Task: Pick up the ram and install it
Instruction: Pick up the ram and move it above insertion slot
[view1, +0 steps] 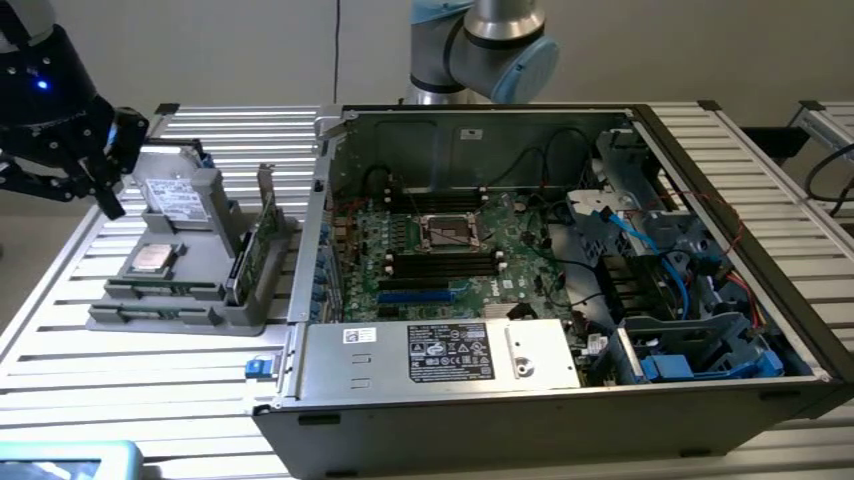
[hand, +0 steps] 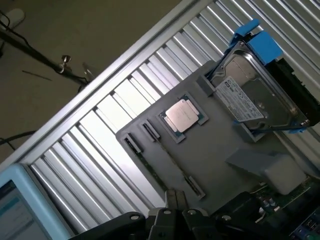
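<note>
The ram (hand: 175, 164) looks like a thin dark stick standing on edge in a slot of the grey holder (hand: 215, 150), between small clips. In the exterior view the holder (view1: 200, 318) sits on the slatted table to the left of the open computer case (view1: 534, 390). My gripper (view1: 104, 195) hangs above the holder's far left end, beside the hard drive, well clear of the ram. Its fingers (hand: 172, 200) are shut together with nothing between them. The motherboard (view1: 447, 255) with its black memory slots lies inside the case.
The holder also carries a hard drive in a blue bracket (hand: 255, 95), a silver processor (hand: 182, 116) and a green card with a metal bracket (view1: 254, 255) standing on edge. A pale blue device (hand: 15, 205) sits at the table's near corner. Cables fill the case's right side.
</note>
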